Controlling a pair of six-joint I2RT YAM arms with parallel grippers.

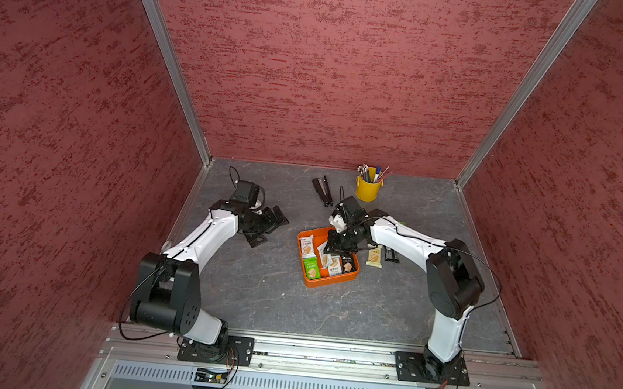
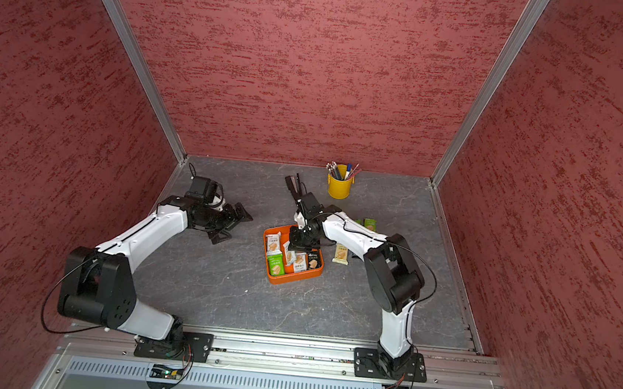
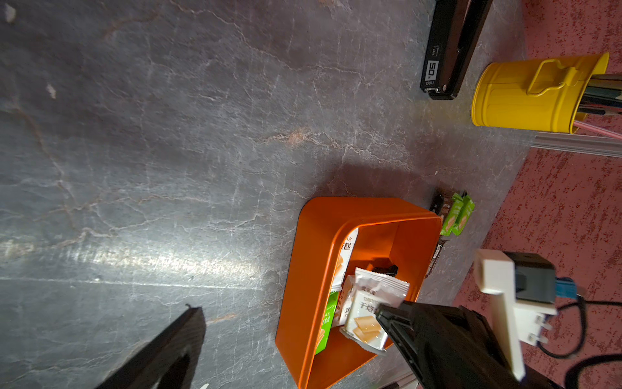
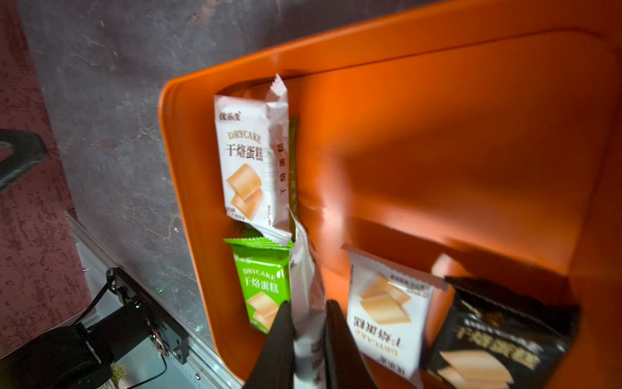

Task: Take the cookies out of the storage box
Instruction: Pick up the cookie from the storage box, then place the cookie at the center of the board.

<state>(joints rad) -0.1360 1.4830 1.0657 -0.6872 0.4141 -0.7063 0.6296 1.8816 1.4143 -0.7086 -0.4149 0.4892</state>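
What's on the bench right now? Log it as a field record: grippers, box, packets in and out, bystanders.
right gripper: shut on a white packet, over the storage box
left gripper: open, empty, above the table, apart from the box
in box: at least four loose packets: white, green, white, black
out of box: pale yellow packet, black packet, green packets, on the table by the right arm
bystanders: stapler, yellow pen bucket
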